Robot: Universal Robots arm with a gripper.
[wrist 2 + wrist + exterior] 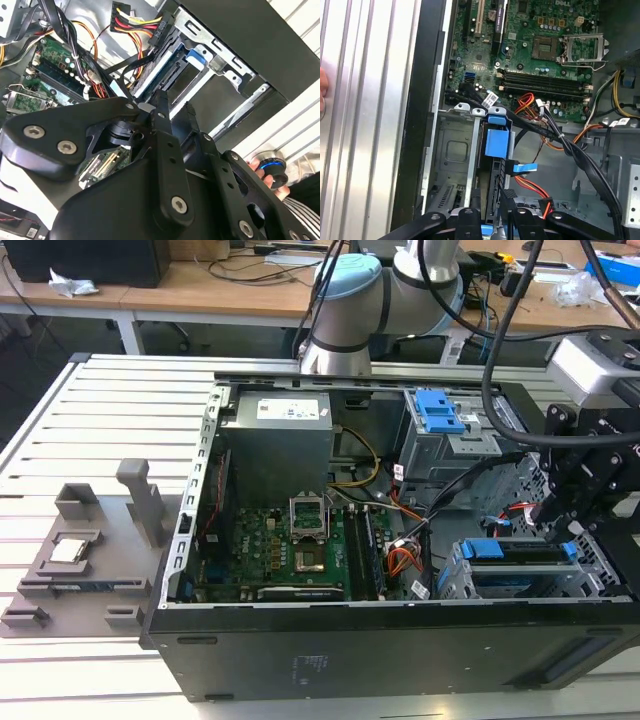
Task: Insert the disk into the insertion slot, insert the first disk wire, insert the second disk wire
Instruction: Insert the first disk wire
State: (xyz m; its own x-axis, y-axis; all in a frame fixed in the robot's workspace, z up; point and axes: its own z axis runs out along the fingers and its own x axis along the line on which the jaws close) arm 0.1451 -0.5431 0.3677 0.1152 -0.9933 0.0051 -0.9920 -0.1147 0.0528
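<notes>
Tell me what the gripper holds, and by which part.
It cannot be told. The gripper is at one end of the disk, which sits in the metal cage, but no clear hold shows.

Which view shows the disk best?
The exterior view: the disk sits in the slot, blue carrier visible at both ends. The first wrist view shows its blue end; the second wrist view, a blue corner.

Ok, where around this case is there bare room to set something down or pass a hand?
Bare table slats lie beyond the grey fixture tray, at the exterior view's left. In the first wrist view, a drive cage bay is empty between the case wall and the disk. Crowded: claw and wires there.
</notes>
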